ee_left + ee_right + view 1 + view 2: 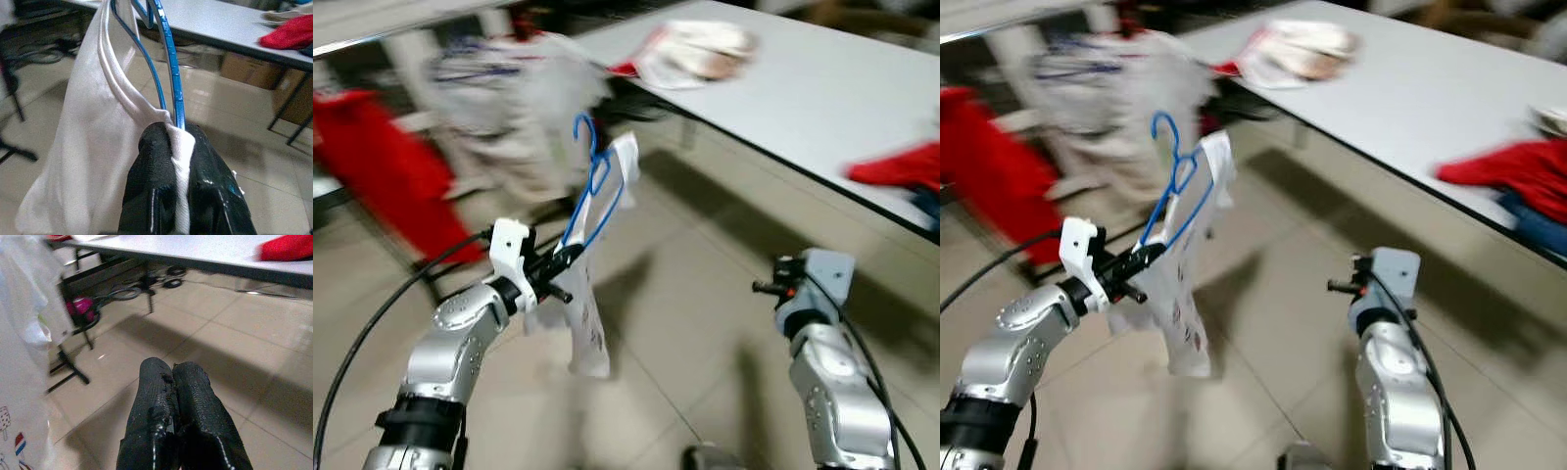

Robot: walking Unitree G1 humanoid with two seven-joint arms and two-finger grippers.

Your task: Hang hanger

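The left gripper (pixel 178 147) is clamped on a blue hanger (pixel 590 186) w/ a white garment (pixel 587 304) draped over it; the wrist view shows the black fingers (pixel 154 166) pinching the hanger's wire and a fold of cloth together. The hanger is held up in the air in front of the robot, tilted, hook at the top, garment hanging down below the gripper, small printed marks on its lower part. Both sit over a tiled floor (pixel 685 323), near a rack of blurred pale clothes (pixel 499 88) and a red garment (pixel 382 166) on the robot's left.

The right gripper (pixel 173 382) is raised on the right, fingers pressed together w/ nothing between them. A white table (pixel 822 88) runs across the right side, w/ a crumpled white-and-red cloth (pixel 695 49) at its far end and red clothes (pixel 901 166) at the near edge.
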